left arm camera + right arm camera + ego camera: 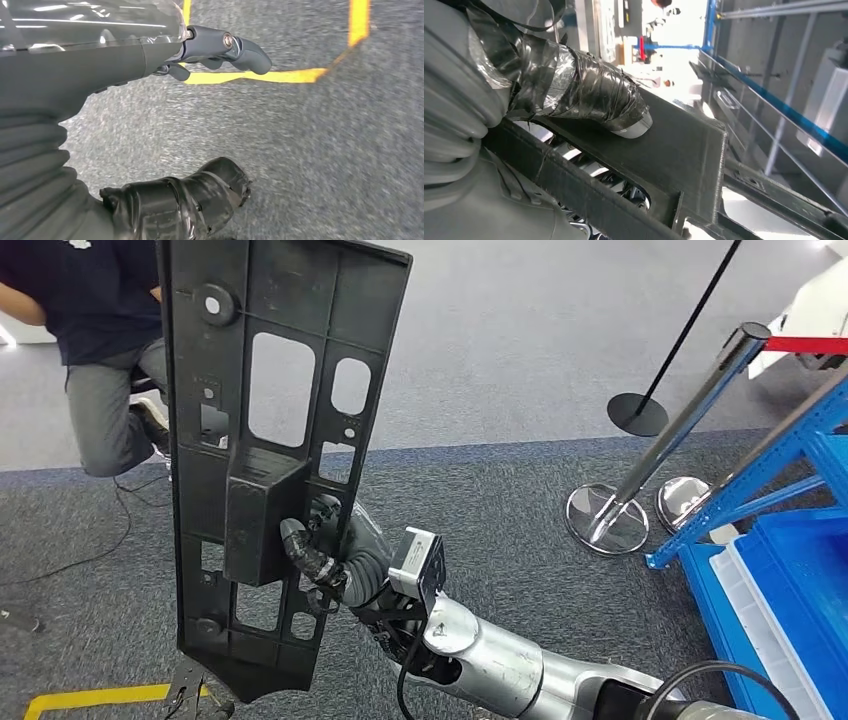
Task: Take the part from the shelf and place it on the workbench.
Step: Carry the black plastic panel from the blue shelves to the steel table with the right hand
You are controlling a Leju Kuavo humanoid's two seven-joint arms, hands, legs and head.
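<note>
The part (290, 300) is a long black plastic panel with several cut-outs and a boxy block in its middle. It stands nearly upright above the grey carpet at the left of the head view. My right hand (322, 552) grips it from behind at the block, with the silver arm coming in from the lower right. In the right wrist view the taped thumb (594, 95) presses on the flat face of the part's block (684, 150). My left hand (95, 70) hangs over the carpet, fingers (235, 47) stretched out and apart from the thumb, holding nothing.
A person (90, 340) crouches at the far left. Chrome barrier posts (680, 410) and a black one (637, 413) stand on the right. The blue shelf frame (790, 440) and a blue bin (800, 580) are at the right edge. Yellow floor tape (90, 698) runs at the lower left.
</note>
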